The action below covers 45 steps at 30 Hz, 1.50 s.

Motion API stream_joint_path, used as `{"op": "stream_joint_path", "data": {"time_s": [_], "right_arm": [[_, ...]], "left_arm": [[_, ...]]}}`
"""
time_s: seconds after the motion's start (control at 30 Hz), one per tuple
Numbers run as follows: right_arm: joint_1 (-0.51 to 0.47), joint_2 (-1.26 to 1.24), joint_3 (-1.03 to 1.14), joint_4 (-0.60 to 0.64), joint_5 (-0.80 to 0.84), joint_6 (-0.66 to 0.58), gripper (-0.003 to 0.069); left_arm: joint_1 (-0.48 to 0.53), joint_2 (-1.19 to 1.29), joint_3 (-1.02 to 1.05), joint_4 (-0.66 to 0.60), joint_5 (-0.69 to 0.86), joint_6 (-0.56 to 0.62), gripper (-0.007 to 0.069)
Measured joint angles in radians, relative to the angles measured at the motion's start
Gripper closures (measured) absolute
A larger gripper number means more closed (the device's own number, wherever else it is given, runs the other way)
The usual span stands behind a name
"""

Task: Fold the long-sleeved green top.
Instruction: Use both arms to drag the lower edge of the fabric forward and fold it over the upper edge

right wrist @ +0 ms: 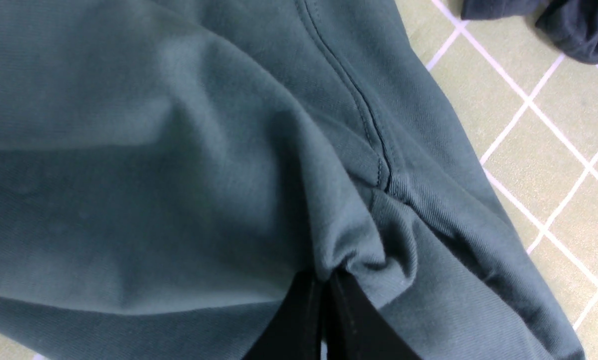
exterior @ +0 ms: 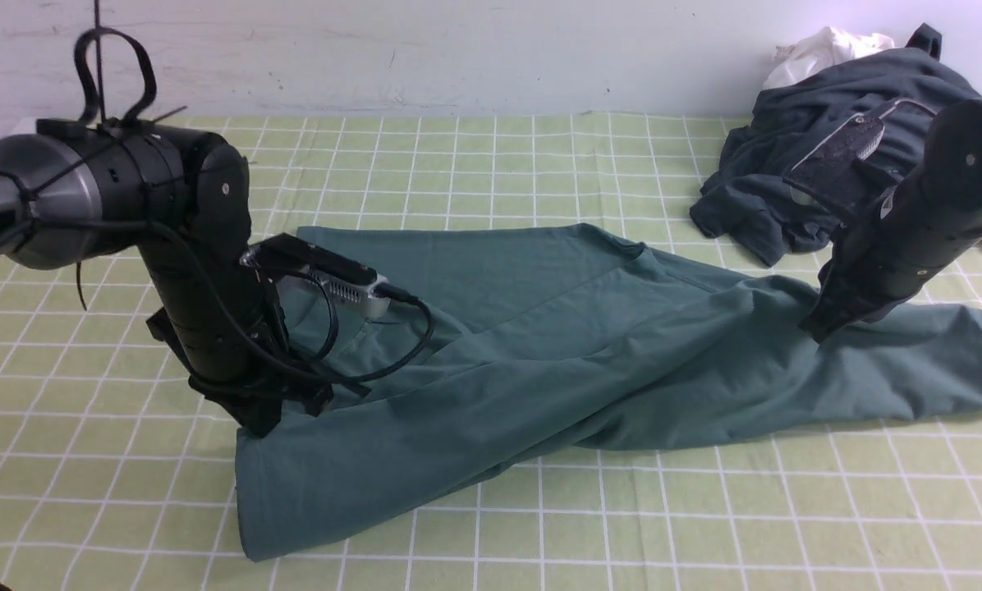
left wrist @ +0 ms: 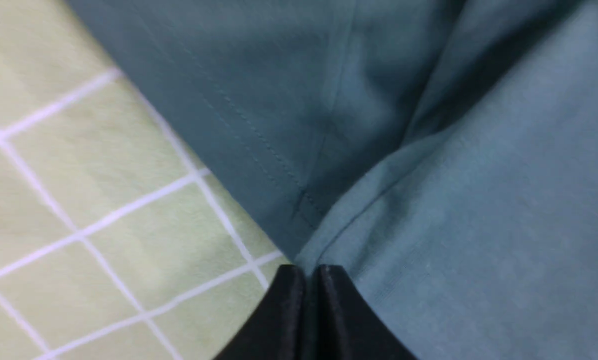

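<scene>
The green long-sleeved top (exterior: 557, 345) lies crumpled across the middle of the table, a long part trailing toward the front left and another stretching right. My left gripper (exterior: 259, 425) points down at the top's left edge. In the left wrist view it (left wrist: 306, 270) is shut, pinching the fabric (left wrist: 454, 225) by a stitched hem where it meets the tablecloth. My right gripper (exterior: 815, 332) presses into the top's right part. In the right wrist view it (right wrist: 325, 274) is shut on a bunched fold of the fabric (right wrist: 179, 150) beside a seam.
A dark charcoal-grey garment (exterior: 819, 164) is heaped at the back right, close behind my right arm, with a small white cloth (exterior: 828, 49) behind it against the wall. A green checked tablecloth (exterior: 491, 164) covers the table. The dark garment's edge (right wrist: 579, 25) also shows in the right wrist view.
</scene>
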Motion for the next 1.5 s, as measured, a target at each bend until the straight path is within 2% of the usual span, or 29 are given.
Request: {"op": "stream_joint_path", "data": {"time_s": [0.13,0.3,0.4,0.43,0.53,0.7,1.07,1.23,1.43,1.5], "right_arm": [[0.0,0.0,0.0,-0.001,0.001,-0.004,0.0664],[-0.006,0.0,0.0,-0.046,-0.024,-0.007,0.0664],[-0.031,0.001,0.0,-0.081,-0.097,-0.016,0.0664],[-0.032,0.001,0.0,-0.081,-0.101,-0.017,0.0664],[-0.039,0.009,0.0,-0.087,-0.193,-0.044,0.0664],[-0.041,0.06,-0.031,-0.087,-0.316,-0.052,0.0664],[-0.047,0.286,-0.212,-0.092,-0.382,-0.042,0.0664],[-0.047,0.348,-0.286,-0.142,-0.384,0.022,0.0664],[-0.047,0.364,-0.315,-0.207,-0.395,0.227,0.0651],[-0.047,0.364,-0.318,-0.213,-0.397,0.259,0.0634]], "left_arm": [[0.0,-0.035,-0.019,0.036,-0.005,0.0,0.0615],[0.0,-0.042,-0.084,0.181,-0.072,-0.028,0.0615],[0.0,-0.037,-0.169,0.306,-0.191,-0.077,0.0615],[0.0,-0.036,-0.173,0.306,-0.2,-0.08,0.0615],[0.006,0.005,-0.25,0.386,-0.383,-0.125,0.0615],[0.031,0.128,-0.342,0.418,-0.519,-0.184,0.0615],[0.061,0.415,-0.574,0.499,-0.555,-0.24,0.0615],[0.07,0.478,-0.622,0.536,-0.561,-0.302,0.0587],[0.094,0.499,-0.625,0.559,-0.578,-0.402,0.0452],[0.097,0.498,-0.625,0.561,-0.578,-0.414,0.0426]]}}
